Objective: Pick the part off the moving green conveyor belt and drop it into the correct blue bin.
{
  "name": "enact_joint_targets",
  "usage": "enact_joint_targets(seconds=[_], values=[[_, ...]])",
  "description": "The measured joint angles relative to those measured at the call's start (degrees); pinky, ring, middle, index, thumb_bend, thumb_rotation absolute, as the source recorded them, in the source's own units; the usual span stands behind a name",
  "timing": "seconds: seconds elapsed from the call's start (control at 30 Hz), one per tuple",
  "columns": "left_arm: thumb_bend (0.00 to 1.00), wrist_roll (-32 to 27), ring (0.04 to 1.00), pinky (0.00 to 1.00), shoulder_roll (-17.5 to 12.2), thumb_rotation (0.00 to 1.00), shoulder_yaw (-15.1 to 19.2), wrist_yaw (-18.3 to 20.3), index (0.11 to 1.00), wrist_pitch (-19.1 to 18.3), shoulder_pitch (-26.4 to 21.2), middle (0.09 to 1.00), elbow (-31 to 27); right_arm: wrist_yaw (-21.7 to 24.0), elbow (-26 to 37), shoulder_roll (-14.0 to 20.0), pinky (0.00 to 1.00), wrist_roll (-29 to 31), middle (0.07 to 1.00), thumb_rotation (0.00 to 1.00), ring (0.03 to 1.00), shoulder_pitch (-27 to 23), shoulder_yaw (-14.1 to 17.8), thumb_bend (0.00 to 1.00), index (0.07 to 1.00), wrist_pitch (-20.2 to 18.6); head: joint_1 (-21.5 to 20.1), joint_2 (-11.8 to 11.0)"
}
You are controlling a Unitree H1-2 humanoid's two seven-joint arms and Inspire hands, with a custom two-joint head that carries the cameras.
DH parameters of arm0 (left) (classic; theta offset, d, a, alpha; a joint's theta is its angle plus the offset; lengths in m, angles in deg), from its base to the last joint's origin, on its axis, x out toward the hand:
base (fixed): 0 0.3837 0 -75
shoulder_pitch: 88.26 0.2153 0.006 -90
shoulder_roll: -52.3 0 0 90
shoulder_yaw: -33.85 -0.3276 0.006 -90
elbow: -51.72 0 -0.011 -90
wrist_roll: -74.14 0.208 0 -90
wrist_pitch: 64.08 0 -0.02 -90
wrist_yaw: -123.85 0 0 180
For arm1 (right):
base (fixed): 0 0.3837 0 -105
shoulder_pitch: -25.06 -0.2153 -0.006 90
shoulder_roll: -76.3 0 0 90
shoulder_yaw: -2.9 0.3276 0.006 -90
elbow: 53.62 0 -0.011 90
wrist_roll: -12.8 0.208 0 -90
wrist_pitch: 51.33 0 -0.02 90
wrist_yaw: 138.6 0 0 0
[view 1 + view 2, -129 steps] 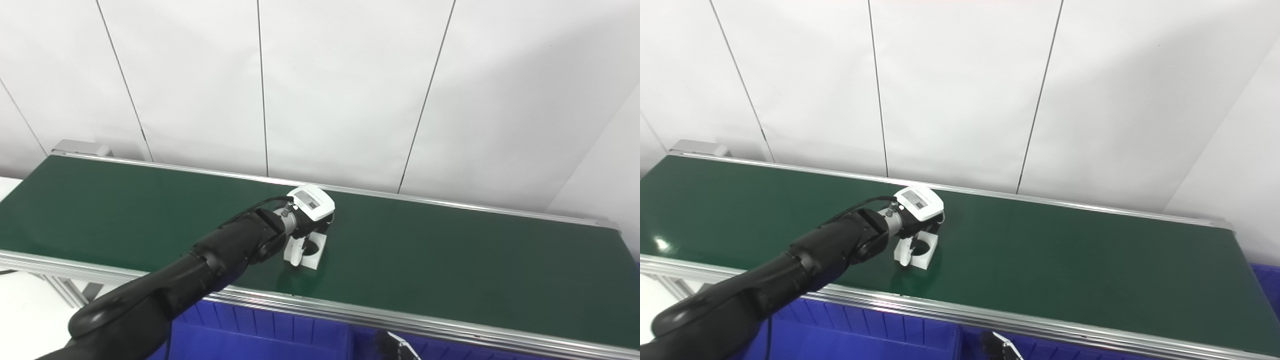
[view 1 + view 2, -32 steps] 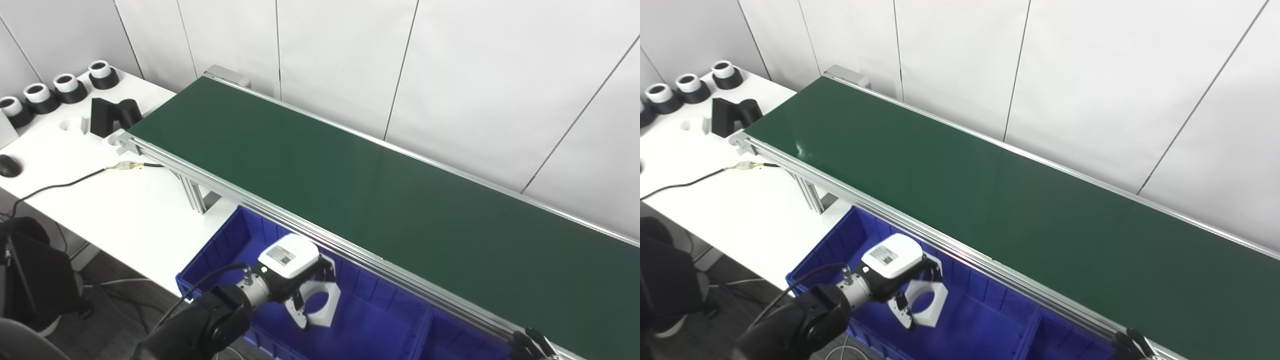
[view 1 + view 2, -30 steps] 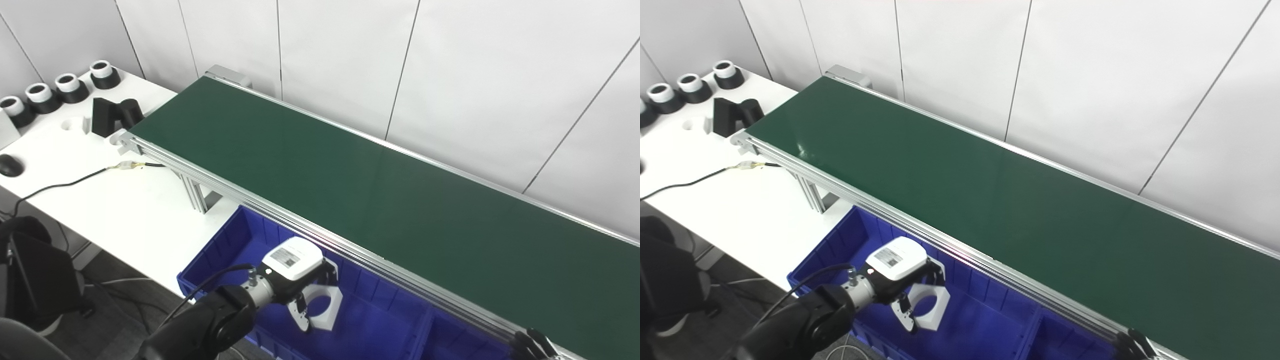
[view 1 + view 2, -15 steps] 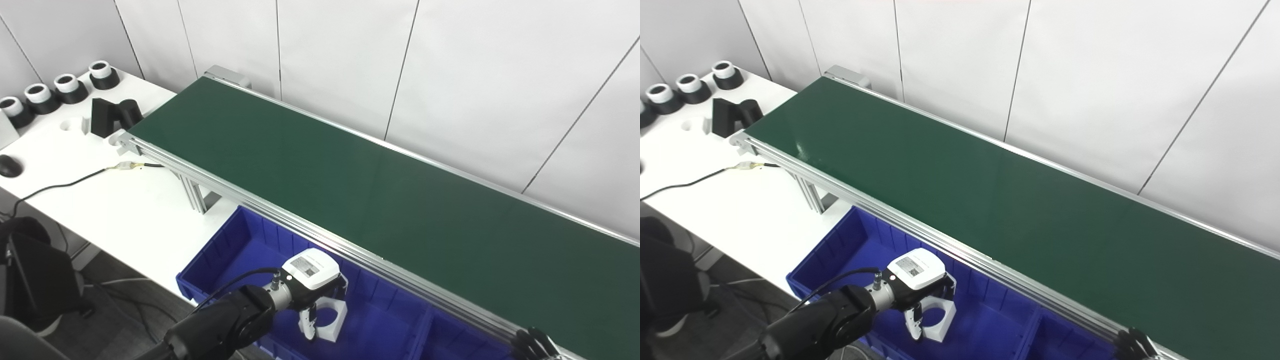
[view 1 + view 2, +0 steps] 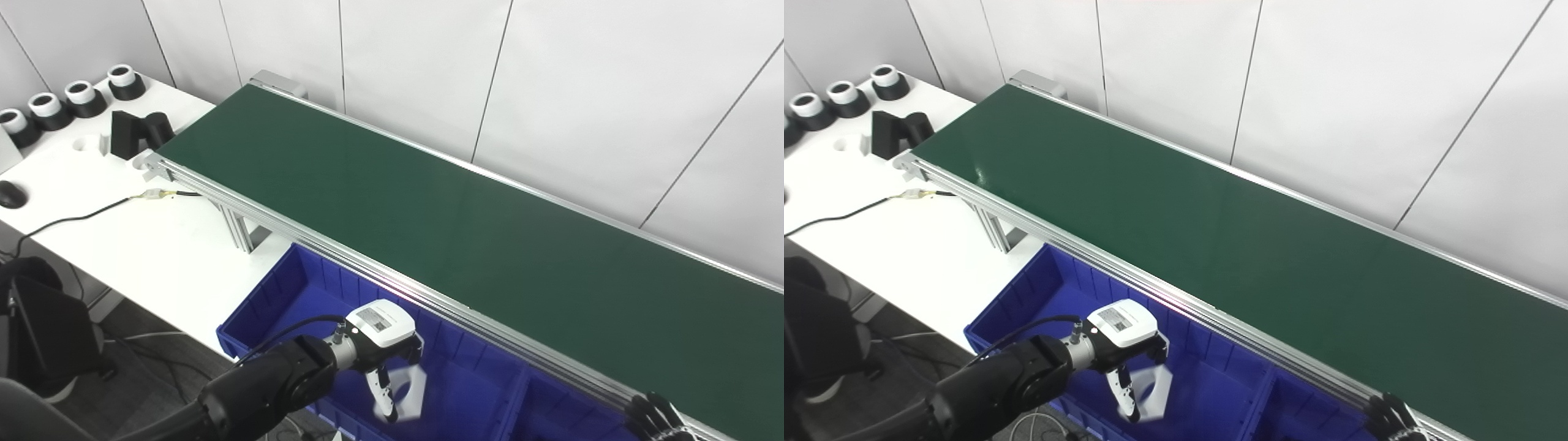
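Observation:
My left hand (image 5: pixel 383 334), with its white back plate up, hovers over the left compartment of the blue bin (image 5: pixel 269 300), just in front of the green conveyor belt (image 5: pixel 429 202). Its fingers (image 5: pixel 383 395) point down and are spread. The white part (image 5: pixel 409 389), a block with a round hole, shows as a motion-blurred shape just under the hand, inside the bin, and looks loose from the fingers. Nothing lies on the belt. Only the dark fingertips of my right hand (image 5: pixel 658 416) show at the bottom right by the belt's rail, spread and holding nothing.
A divider (image 5: pixel 520 398) splits the bin into compartments. On the white table (image 5: pixel 153 257) to the left stand black-and-white cylinders (image 5: pixel 79 98), a black bracket (image 5: pixel 131 131), a mouse (image 5: pixel 11 195) and a cable (image 5: pixel 79 214). White wall panels run behind the belt.
The left hand carried the white part off the belt to above the bin, moved slightly right, and its fingers have spread; the part now drops, blurred. The camera has tilted a little.

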Motion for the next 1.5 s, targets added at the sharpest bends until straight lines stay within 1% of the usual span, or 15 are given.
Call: enact_joint_targets(seconds=[0.33, 0.47, 0.57, 0.67, 0.77, 0.83, 0.93, 0.97, 1.0, 1.07, 1.17, 1.2, 1.23, 1.37, 1.5], values=[[1.0, -0.94, 0.645, 0.58, -0.06, 0.43, -0.02, 1.06, 0.616, -0.17, -0.07, 0.658, -1.26, -0.02, 0.02, 0.0, 0.74, -0.42, 0.761, 0.81, 0.76, 0.01, -0.19, 0.74, 0.78, 0.0, -0.26, -0.18], [1.0, -0.98, 0.635, 0.57, -0.13, 0.42, 0.0, 1.06, 0.606, -0.15, -0.07, 0.652, -1.27, -0.04, 0.02, 0.02, 0.74, -0.44, 0.756, 0.81, 0.756, 0.01, -0.2, 0.74, 0.776, 0.0, -0.7, -0.26], [1.0, -3.37, 0.62, 0.54, -0.12, 0.47, 0.53, 0.95, 0.598, 0.21, 0.04, 0.647, -1.65, -0.03, 0.01, 0.0, 0.73, -0.4, 0.755, 0.81, 0.753, 0.01, -0.17, 0.75, 0.776, 0.0, -1.57, -0.18], [1.0, -11.94, 0.62, 0.52, 0.34, 0.4, 3.19, 0.98, 0.603, 0.91, 0.85, 0.649, -3.86, -0.03, -0.27, -0.03, 0.73, -0.35, 0.754, 0.82, 0.749, 0.01, -0.1, 0.77, 0.772, 0.0, -3.34, -0.26], [1.0, -24.21, 0.666, 0.61, 2.06, 0.31, 6.39, 2.24, 0.619, 1.39, 1.27, 0.674, -4.16, -0.08, -0.98, -0.02, 0.73, -0.67, 0.755, 0.83, 0.749, 0.0, -0.33, 0.78, 0.77, -0.02, -6.49, -0.61], [1.0, -32.31, 0.688, 0.64, 3.23, 0.33, 7.34, 4.35, 0.625, 1.48, 1.79, 0.687, -4.06, -0.44, -1.63, 0.01, 0.73, -1.24, 0.752, 0.84, 0.747, 0.01, -0.69, 0.79, 0.768, -0.02, -6.5, -0.62], [1.0, -43.6, 0.723, 0.68, 5.55, 0.37, 8.6, 6.88, 0.643, 2.06, 3.02, 0.71, -3.8, -1.66, -1.97, -0.01, 0.72, -2.5, 0.748, 0.82, 0.744, 0.37, -1.51, 0.78, 0.76, -0.02, -11.05, -1.67], [1.0, -47.34, 0.731, 0.68, 6.55, 0.39, 9.07, 7.37, 0.659, 2.32, 3.63, 0.724, -3.83, -2.11, -1.96, -0.02, 0.71, -2.88, 0.744, 0.82, 0.735, 0.51, -1.95, 0.77, 0.753, -0.02, -11.07, -1.67], [1.0, -51.01, 0.74, 0.68, 7.67, 0.41, 9.51, 7.62, 0.673, 2.73, 4.46, 0.736, -4.03, -2.95, -1.95, -0.02, 0.7, -3.39, 0.742, 0.81, 0.729, 0.62, -2.61, 0.77, 0.751, -0.01, -16.82, -2.8], [1.0, -57.94, 0.755, 0.69, 9.94, 0.44, 10.41, 7.64, 0.696, 6.11, 6.49, 0.756, -5.56, -5.52, -1.89, -0.06, 0.7, -4.45, 0.741, 0.81, 0.725, 0.84, -4.57, 0.77, 0.752, 0.0, -17.4, -2.9], [1.0, -61.86, 0.8, 0.74, 12.69, 0.55, 10.72, 7.32, 0.738, 12.47, 8.37, 0.803, -7.17, -9.4, -1.88, -0.2, 0.71, -6.17, 0.751, 0.87, 0.74, 1.23, -8.79, 0.8, 0.765, 0.0, -24.51, -4.48], [1.0, -61.88, 0.807, 0.75, 13.17, 0.57, 10.84, 6.9, 0.744, 13.64, 8.62, 0.809, -6.94, -10.43, -1.88, -0.2, 0.72, -6.58, 0.752, 0.88, 0.742, 1.23, -10.14, 0.8, 0.767, 0.0, -24.52, -4.48], [0.99, -61.34, 0.822, 0.76, 13.61, 0.6, 10.96, 6.03, 0.756, 15.35, 8.9, 0.829, -6.37, -12.09, -1.87, -0.17, 0.72, -7.44, 0.751, 0.9, 0.743, 1.25, -12.14, 0.8, 0.766, 0.0, -28.18, -5.53], [0.98, -56.72, 0.851, 0.78, 14.12, 0.7, 11.02, 2.99, 0.783, 23.54, 9.2, 0.874, -0.72, -20.19, -1.98, 0.54, 0.7, -10.39, 0.748, 0.93, 0.737, 1.49, -18.8, 0.77, 0.758, 0.02, -32.77, -6.94], [0.96, -54.01, 0.854, 0.79, 14.11, 0.76, 9.78, -1.45, 0.8, 25.21, 9.65, 0.882, 2.28, -30.31, -3.76, 2.72, 0.7, -12.93, 0.745, 0.92, 0.734, 0.63, -26.95, 0.75, 0.755, 0.04, -36.56, -8.0]])
